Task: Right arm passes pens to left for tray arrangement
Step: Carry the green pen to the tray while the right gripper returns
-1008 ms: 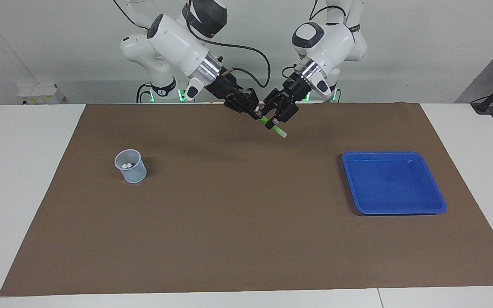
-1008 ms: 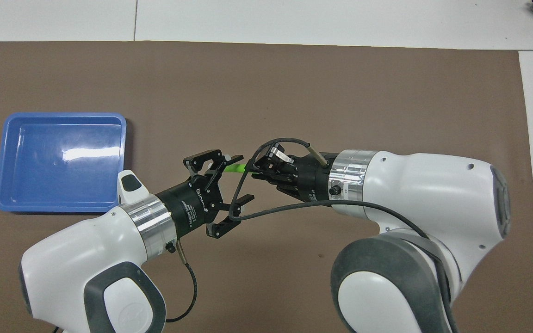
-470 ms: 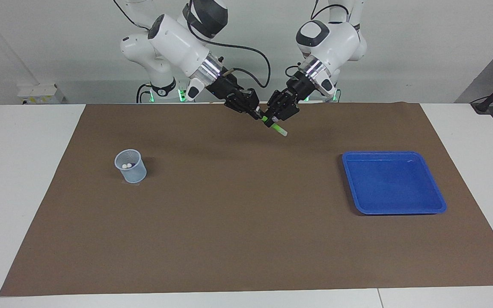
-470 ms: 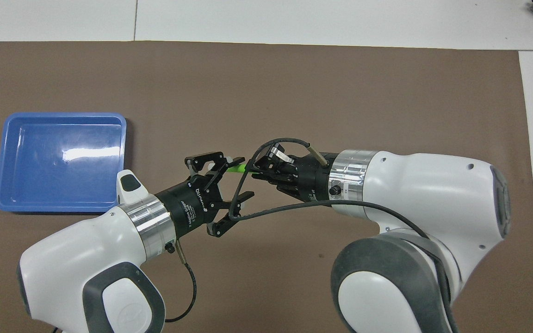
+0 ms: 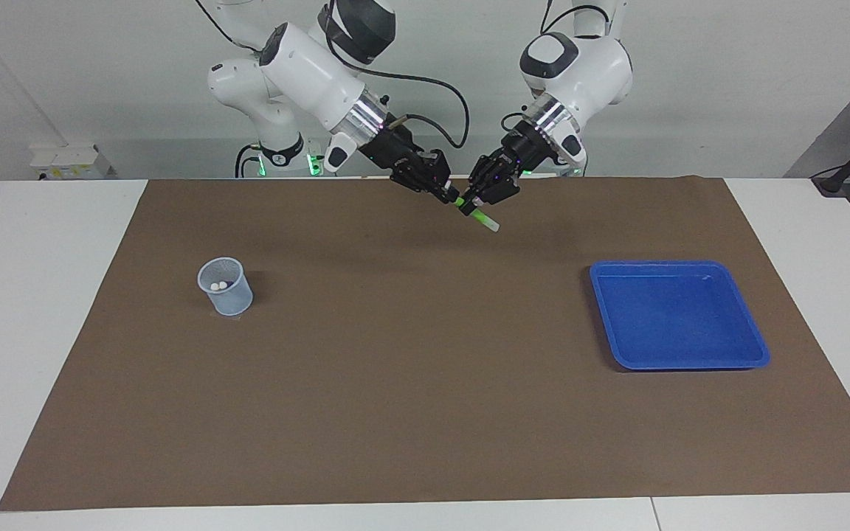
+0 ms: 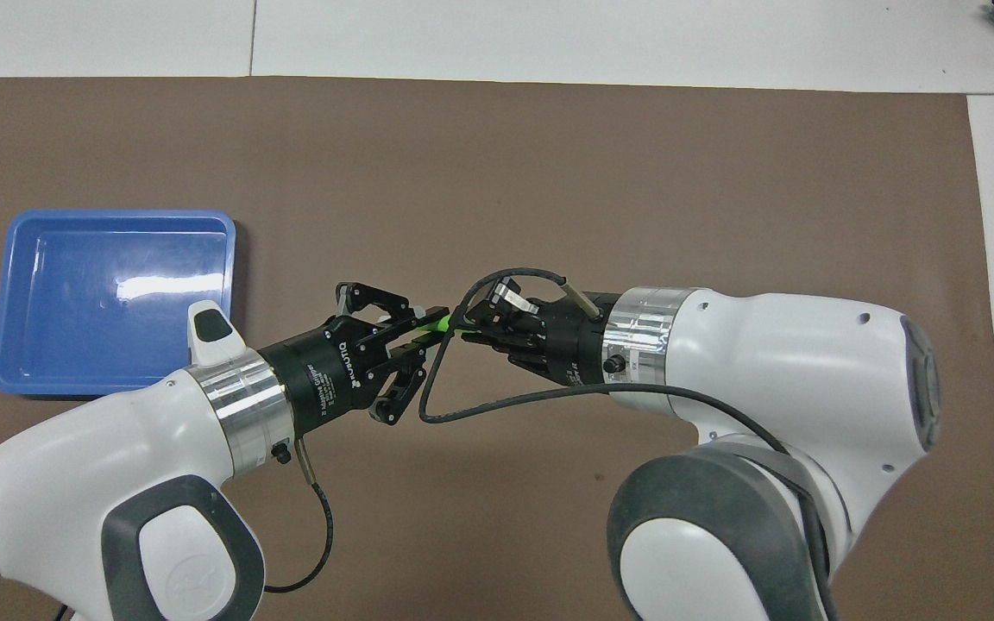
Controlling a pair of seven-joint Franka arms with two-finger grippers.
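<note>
A green pen [image 5: 477, 214] with a pale end is held in the air over the mat's edge nearest the robots, midway between the arms; it also shows in the overhead view [image 6: 438, 323]. My right gripper [image 5: 446, 193] is shut on its upper end. My left gripper [image 5: 478, 199] has its fingers closed in on the same pen from the tray's side [image 6: 422, 332]. The blue tray [image 5: 679, 316] lies empty toward the left arm's end [image 6: 113, 302]. The yellow and purple pens are not seen as such.
A pale blue mesh cup [image 5: 225, 286] stands toward the right arm's end, with two pale round tips showing inside. The right arm hides it in the overhead view. A brown mat [image 5: 410, 383] covers the table.
The left gripper's fingers, wide open around the green pen before, have closed in on it. The left arm's wrist has shifted only a little. The right gripper still holds the pen in place.
</note>
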